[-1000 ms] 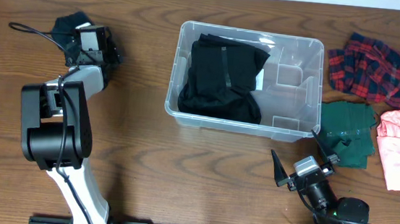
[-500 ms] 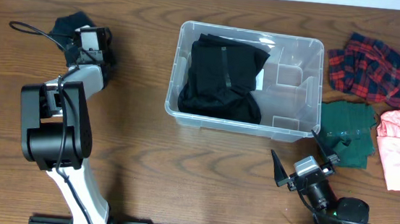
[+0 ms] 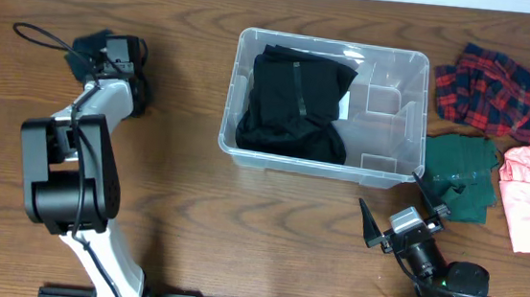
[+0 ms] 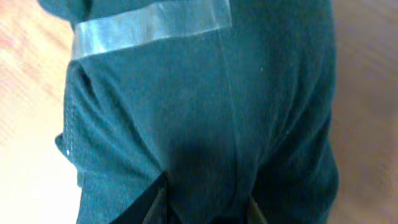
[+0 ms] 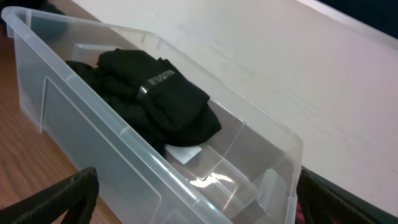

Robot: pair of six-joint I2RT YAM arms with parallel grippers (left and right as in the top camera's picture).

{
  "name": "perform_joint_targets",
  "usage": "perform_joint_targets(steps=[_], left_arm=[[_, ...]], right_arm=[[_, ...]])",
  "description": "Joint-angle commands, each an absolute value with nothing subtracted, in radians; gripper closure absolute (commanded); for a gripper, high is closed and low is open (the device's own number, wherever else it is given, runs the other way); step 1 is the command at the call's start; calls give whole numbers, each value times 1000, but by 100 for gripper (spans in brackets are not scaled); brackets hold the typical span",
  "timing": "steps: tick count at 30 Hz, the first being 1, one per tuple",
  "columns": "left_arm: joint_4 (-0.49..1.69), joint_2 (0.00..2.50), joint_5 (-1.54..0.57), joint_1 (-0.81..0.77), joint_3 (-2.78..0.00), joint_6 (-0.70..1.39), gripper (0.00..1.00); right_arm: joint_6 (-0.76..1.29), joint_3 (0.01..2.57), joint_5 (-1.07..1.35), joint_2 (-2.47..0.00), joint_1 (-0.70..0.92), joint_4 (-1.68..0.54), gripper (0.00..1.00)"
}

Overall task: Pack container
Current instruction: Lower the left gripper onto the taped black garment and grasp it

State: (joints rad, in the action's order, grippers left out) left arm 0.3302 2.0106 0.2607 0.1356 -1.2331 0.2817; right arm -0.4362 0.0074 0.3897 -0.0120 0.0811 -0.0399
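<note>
Container [image 3: 387, 130] — clear, glossy, smooth plastic; folded garment [image 3: 293, 98] inside, matt black cloth. Table [image 3: 238, 233]: grained wood, low sheen. Teal garment [image 4: 205, 112] — fine matt cloth bearing a glossy transparent strip [image 4: 149, 25].

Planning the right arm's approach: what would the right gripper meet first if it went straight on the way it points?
Most likely the near wall of the container; the right gripper, jaws open, faces it, though depth is unclear.

The left arm [image 3: 66, 165] is stretching out from its base to the far left, with the left gripper [image 3: 112, 51] pointing down and its fingers [image 4: 152, 200] pinching a cloth [image 4: 205, 112] between narrow jaws. The right arm [image 3: 446, 280] is sitting folded low, and the right gripper [image 3: 399, 210] is gaping wide, holding nothing.
</note>
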Motion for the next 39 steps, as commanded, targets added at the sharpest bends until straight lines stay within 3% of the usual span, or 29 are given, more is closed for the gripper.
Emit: perform_joint_targets(steps=[1, 5, 9, 12, 17, 25, 31, 39], left_arm=[[478, 2038, 166, 140, -1180, 275, 64], [608, 2025, 26, 140, -1180, 275, 63], [676, 2025, -79, 140, -1180, 275, 50], [679, 2025, -86, 140, -1180, 275, 41], [665, 2025, -87, 141, -1185, 277, 38], [661, 1977, -87, 141, -1218, 380, 14], [658, 1873, -87, 141, -1218, 381, 4], [656, 1734, -86, 141, -1218, 451, 2]], right_arm=[[-446, 6, 396, -7, 86, -42, 1], [-446, 6, 396, -7, 86, -42, 1], [-446, 6, 396, -7, 86, -42, 1], [-446, 6, 396, -7, 86, -42, 1], [-446, 6, 396, -7, 86, -42, 1], [-446, 6, 396, -7, 86, -42, 1], [-446, 6, 396, -7, 86, -42, 1], [-446, 6, 396, -7, 86, -42, 1]])
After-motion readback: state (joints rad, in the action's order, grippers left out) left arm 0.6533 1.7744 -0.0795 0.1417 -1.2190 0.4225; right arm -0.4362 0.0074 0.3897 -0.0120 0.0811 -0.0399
